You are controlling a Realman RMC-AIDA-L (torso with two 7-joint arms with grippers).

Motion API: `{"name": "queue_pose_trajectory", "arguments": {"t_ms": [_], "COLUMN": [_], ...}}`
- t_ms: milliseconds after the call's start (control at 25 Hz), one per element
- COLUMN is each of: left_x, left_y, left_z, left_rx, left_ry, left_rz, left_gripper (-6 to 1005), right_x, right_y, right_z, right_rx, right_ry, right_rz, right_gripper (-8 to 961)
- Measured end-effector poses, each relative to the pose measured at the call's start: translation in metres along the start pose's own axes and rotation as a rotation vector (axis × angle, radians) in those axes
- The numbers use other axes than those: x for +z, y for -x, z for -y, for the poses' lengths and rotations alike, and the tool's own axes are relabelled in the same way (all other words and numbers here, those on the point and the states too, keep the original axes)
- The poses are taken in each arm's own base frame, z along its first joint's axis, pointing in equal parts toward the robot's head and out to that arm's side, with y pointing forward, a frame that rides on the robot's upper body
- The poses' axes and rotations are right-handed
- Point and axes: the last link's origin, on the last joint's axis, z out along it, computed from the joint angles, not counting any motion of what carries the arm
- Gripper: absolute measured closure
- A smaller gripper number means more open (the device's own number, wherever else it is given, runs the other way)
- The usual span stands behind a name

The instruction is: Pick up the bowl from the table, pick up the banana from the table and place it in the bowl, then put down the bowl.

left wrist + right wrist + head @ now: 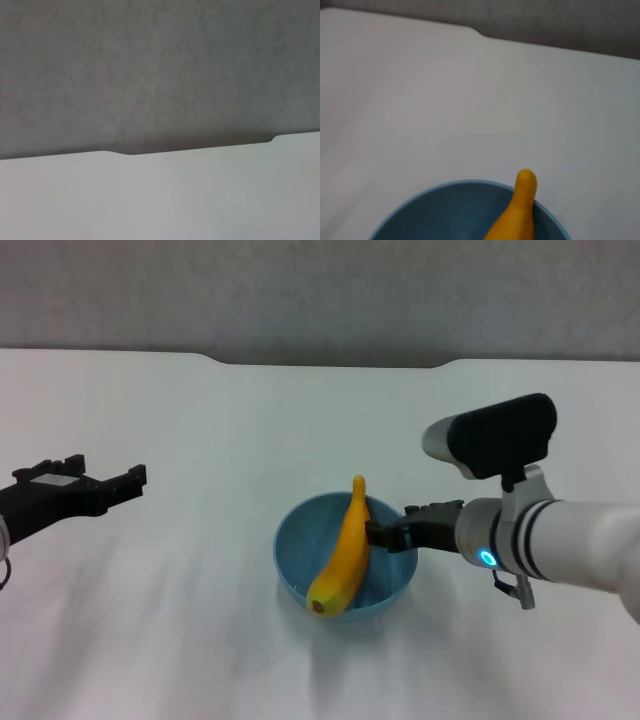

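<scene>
The light-blue bowl [346, 562] is at the middle of the white table [200, 420]. I cannot tell whether it rests on the table or hangs just above it. The yellow banana [343, 551] lies in the bowl, with its stem tip leaning over the far rim and its dark end at the near rim. My right gripper [384, 534] comes from the right and is opening at the bowl's right rim. The right wrist view shows the bowl's rim [445, 189] and the banana's tip [525, 182]. My left gripper [118, 480] is open and empty at the far left, well away from the bowl.
The table's far edge has a shallow notch [330, 364], which also shows in the left wrist view [195, 146]. A grey wall [160, 65] stands behind the table.
</scene>
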Motion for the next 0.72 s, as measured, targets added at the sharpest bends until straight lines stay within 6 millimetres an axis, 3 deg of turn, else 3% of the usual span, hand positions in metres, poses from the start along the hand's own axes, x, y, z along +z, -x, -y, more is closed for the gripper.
{"name": "queue_pose_trajectory", "arguments": {"t_ms": [120,360,480,720], "left_x": [-0.001,-0.003,-0.005,-0.006], "left_y": [0.002,0.005,0.006,0.021], "left_z": [0.001,0.001,0.004,0.014], "left_rx": [-0.004,0.018,0.017,-0.049], "left_ry": [-0.004,-0.002,-0.015,-0.032], "left_rz": [0.003,0.009,-0.002,-0.075], "left_gripper": [104,104,104,105], "right_x": [-0.009,-0.032,-0.041,-0.052], "right_y": [-0.004,-0.014,-0.020,-0.038], "right_z": [0.007,0.027,0.036,0.055], "right_rx": [0.016,-0.012,0.011,-0.017], "right_ry": [-0.016,-0.091,-0.108,-0.144], "right_rz": [0.026,0.164,0.270,0.490], "right_gripper": [506,253,56,48]}}
